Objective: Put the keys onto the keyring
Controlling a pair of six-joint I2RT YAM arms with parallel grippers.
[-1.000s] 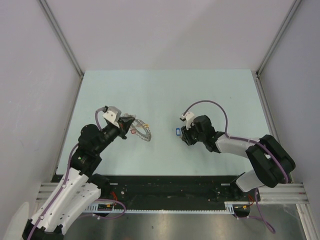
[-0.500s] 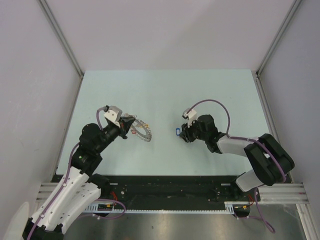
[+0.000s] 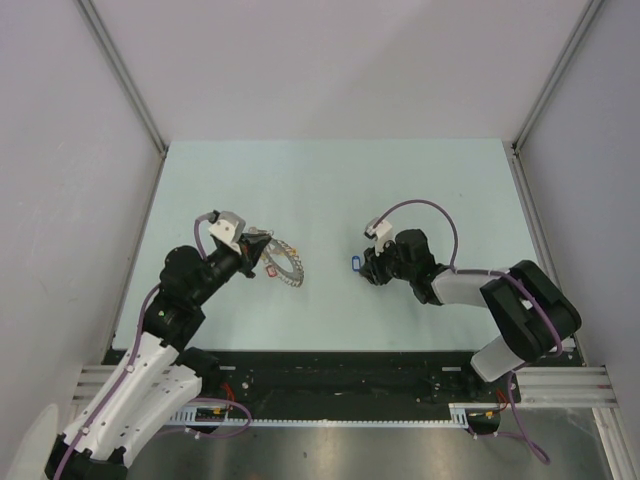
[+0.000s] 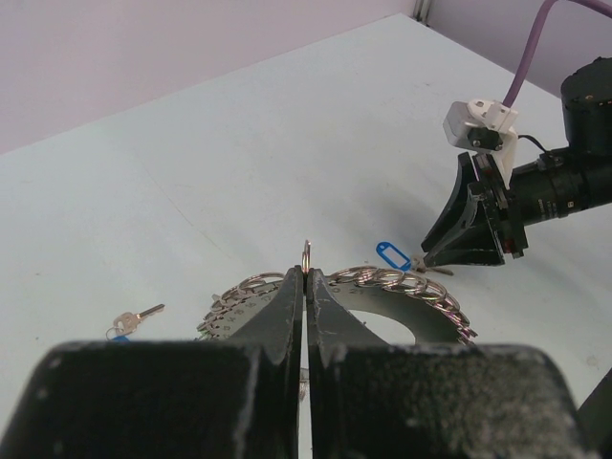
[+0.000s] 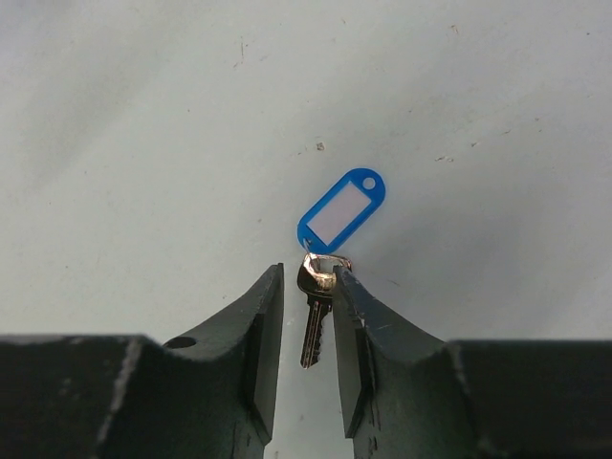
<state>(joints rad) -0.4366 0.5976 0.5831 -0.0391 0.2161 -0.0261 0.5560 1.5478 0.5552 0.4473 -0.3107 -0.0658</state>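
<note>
Change: compared with a second ago, the right arm has turned its wrist and brought the right claw (image 3: 368, 266) a little nearer to the blue-tagged key. The left arm is almost where it was.
Right claw: the two fingers stand with a narrow gap, one on each side of the key (image 5: 312, 330). The key head touches one finger, but I judge it is not pinched yet.
Blue tag (image 5: 341, 212): it lies flat just ahead of the right claw tips, joined to the key by a small loop.
Left claw (image 4: 305, 274): it is pressed together on the near rim of the keyring (image 4: 371, 304). A thin wire loop stands up between the tips.
Keyring: it lies ahead of the left claw and slightly to its right. The right claw is beyond it and does not touch it.
Other key (image 4: 134, 319): it lies loose on the surface, to the left of the left claw and apart from the ring.
Progress: the ring is held and one key is about to be taken. At least two keys are off the ring, so the threading is left to do. Whether any key already hangs on the ring, I cannot tell.
Surface (image 3: 420, 190): pale mint and matt, with a few small dark specks ahead of the right claw.
Room: plain light grey walls on three sides, with metal posts in the far corners.
</note>
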